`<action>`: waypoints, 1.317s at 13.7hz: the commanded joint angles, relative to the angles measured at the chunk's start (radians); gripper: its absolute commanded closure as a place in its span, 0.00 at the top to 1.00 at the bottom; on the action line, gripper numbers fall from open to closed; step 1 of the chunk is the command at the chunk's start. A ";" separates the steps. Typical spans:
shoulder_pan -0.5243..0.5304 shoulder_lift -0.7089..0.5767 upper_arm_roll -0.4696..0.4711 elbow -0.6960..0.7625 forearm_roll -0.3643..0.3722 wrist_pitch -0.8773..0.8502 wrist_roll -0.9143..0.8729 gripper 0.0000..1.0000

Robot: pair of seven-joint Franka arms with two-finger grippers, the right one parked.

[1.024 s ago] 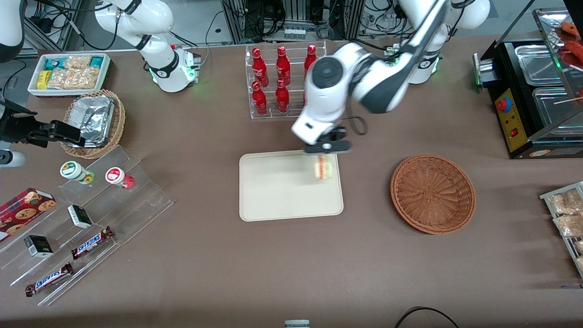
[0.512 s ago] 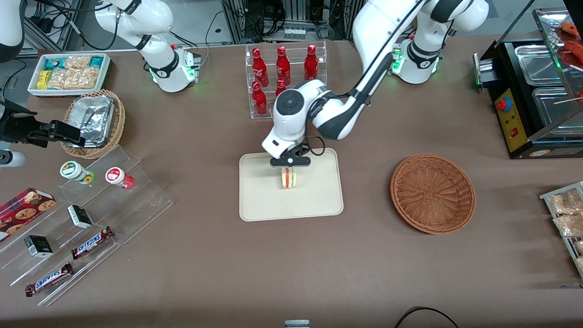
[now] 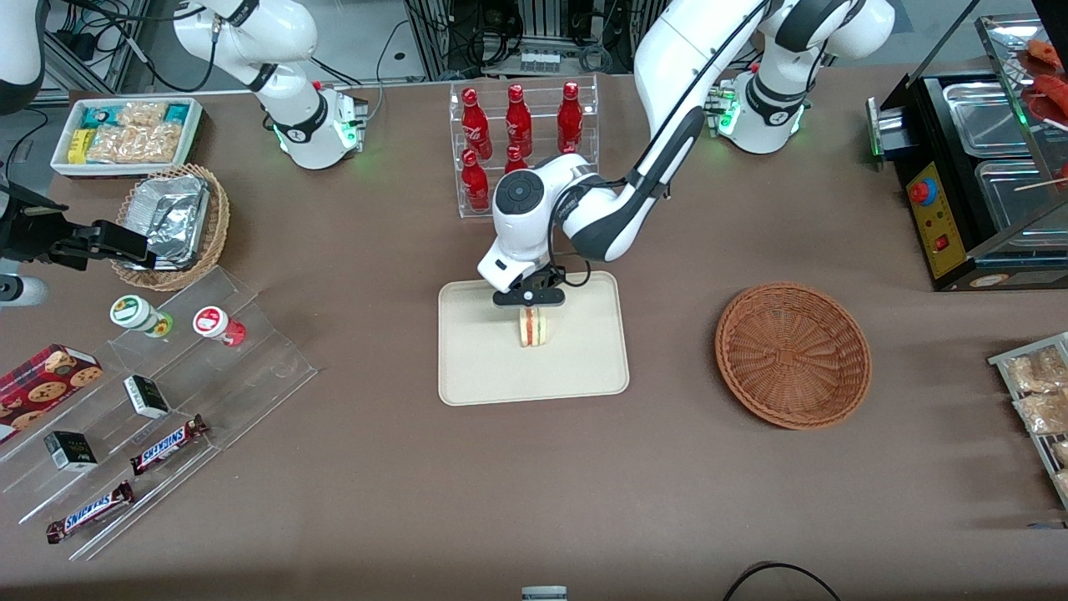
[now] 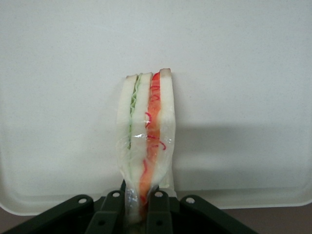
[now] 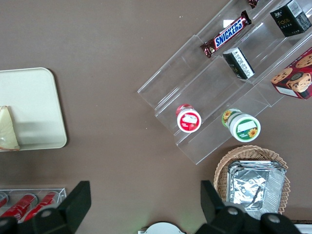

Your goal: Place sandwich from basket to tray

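The sandwich (image 3: 533,326) (image 4: 146,131), a plastic-wrapped wedge with red and green filling, hangs upright over the cream tray (image 3: 484,367) (image 4: 243,73), its lower end at or just above the tray surface. My left gripper (image 3: 531,302) (image 4: 138,207) is shut on the sandwich's upper end, its black fingers (image 4: 158,212) pinching the wrap. In the right wrist view the sandwich (image 5: 8,129) stands on the tray (image 5: 34,107). The reddish-brown basket (image 3: 793,355) sits empty toward the working arm's end of the table.
A clear rack of red bottles (image 3: 517,142) stands farther from the front camera than the tray. Acrylic steps with Snickers bars (image 3: 167,442), cups and boxes lie toward the parked arm's end, with a foil container in a tan basket (image 3: 171,221).
The gripper carried the sandwich from the tray's edge nearest the basket to the tray's middle and lowered it; in the last half second it barely moved.
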 commanded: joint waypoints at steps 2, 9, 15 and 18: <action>-0.005 0.017 0.006 0.030 0.018 -0.004 -0.007 0.16; 0.014 -0.035 0.007 0.057 0.018 -0.063 -0.021 1.00; 0.081 -0.274 0.029 0.051 0.002 -0.331 -0.009 1.00; 0.167 -0.389 0.025 0.045 -0.013 -0.447 0.070 1.00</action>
